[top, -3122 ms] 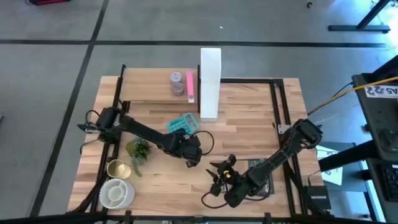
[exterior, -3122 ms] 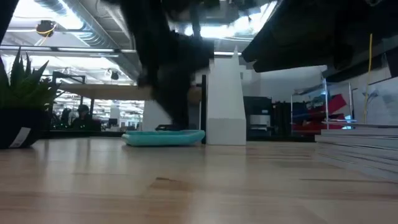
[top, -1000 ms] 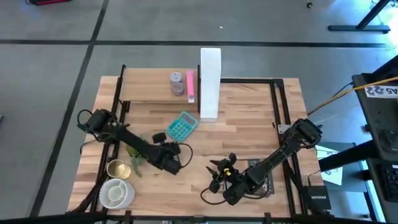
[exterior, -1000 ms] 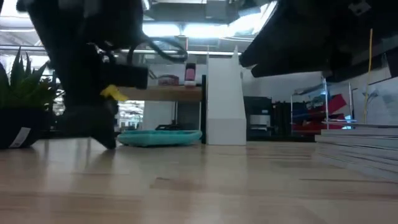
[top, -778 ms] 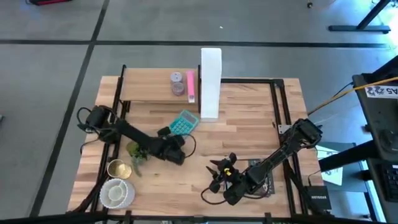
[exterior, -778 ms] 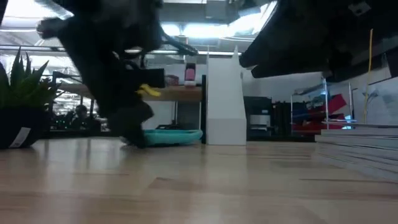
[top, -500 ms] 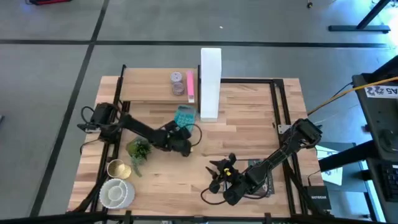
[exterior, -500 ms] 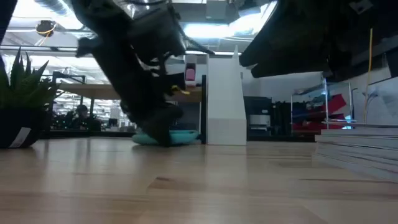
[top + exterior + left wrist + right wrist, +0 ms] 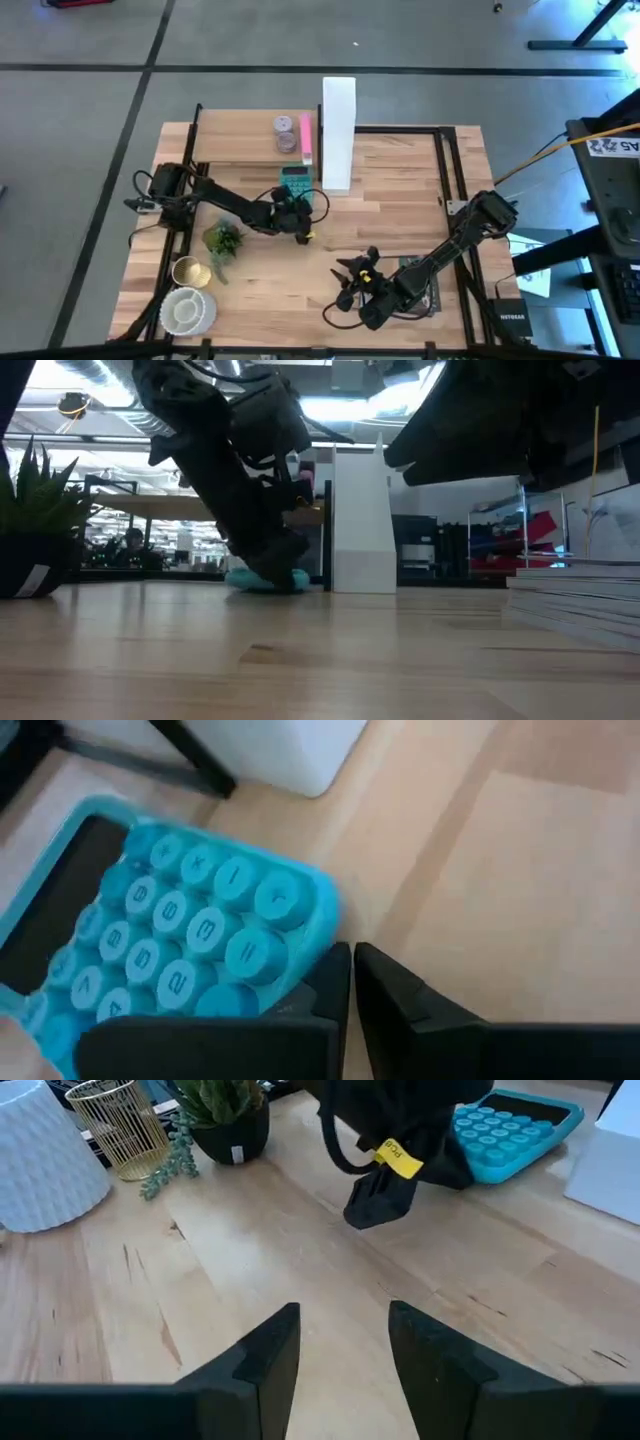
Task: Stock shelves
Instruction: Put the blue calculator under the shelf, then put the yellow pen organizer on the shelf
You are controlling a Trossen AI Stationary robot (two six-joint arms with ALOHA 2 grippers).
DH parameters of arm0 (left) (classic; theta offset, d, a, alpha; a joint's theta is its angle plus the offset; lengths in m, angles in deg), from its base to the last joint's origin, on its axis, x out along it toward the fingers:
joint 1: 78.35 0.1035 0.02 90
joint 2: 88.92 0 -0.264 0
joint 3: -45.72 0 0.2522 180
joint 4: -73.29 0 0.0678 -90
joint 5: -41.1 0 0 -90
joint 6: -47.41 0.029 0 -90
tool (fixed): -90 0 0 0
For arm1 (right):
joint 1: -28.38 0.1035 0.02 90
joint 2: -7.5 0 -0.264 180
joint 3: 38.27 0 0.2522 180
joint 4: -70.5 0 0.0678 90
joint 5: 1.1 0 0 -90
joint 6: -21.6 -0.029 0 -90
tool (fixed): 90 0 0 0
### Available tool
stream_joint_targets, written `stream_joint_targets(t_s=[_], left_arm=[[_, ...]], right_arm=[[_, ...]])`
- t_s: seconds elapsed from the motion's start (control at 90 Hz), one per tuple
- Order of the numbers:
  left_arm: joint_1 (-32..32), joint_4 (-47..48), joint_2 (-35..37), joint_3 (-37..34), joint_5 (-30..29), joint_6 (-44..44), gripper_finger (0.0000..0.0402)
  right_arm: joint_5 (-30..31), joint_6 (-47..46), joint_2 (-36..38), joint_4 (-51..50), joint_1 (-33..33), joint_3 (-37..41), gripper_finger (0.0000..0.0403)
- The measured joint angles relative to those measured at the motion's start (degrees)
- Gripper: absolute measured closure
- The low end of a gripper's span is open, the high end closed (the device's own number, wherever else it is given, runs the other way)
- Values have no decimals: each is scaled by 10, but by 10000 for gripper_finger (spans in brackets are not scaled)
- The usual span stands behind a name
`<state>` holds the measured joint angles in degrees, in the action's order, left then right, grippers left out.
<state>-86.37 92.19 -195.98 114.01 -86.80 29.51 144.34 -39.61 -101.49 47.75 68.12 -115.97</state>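
Left gripper (image 9: 298,212) at worktop centre, fingers pressed together against near edge of turquoise round-keyed calculator (image 9: 295,184). Calculator flat beside tall white file box (image 9: 338,132), below raised light-wood shelf (image 9: 240,142). Right gripper (image 9: 347,282) near front edge, fingers apart, empty.

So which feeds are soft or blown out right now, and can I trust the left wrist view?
Low view: ceiling lights glare behind the left arm, which shows as a dark silhouette over the teal calculator. Left wrist view: close and soft, but the calculator's keys are readable. High view: evenly lit. Right wrist view: the right gripper is sharp in the foreground.
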Motion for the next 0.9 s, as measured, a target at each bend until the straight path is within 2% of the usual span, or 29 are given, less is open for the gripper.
stream_joint_targets(t_s=[0.289,0.433,0.6,0.711,0.811,0.9], left_arm=[[-114,33,64,61,-25,18,399],[-191,128,119,91,-26,-15,399],[-273,297,171,132,-20,-100,399],[-309,439,187,174,34,-172,399],[-322,572,192,217,117,-261,399],[-324,675,193,244,195,-373,398]], right_arm=[[0,2,0,-1,0,0,265],[0,2,0,-1,0,0,265],[0,2,0,-1,0,0,265],[9,2,0,-1,0,0,265],[12,2,0,-1,-1,0,265],[15,2,0,-1,-1,0,265]])
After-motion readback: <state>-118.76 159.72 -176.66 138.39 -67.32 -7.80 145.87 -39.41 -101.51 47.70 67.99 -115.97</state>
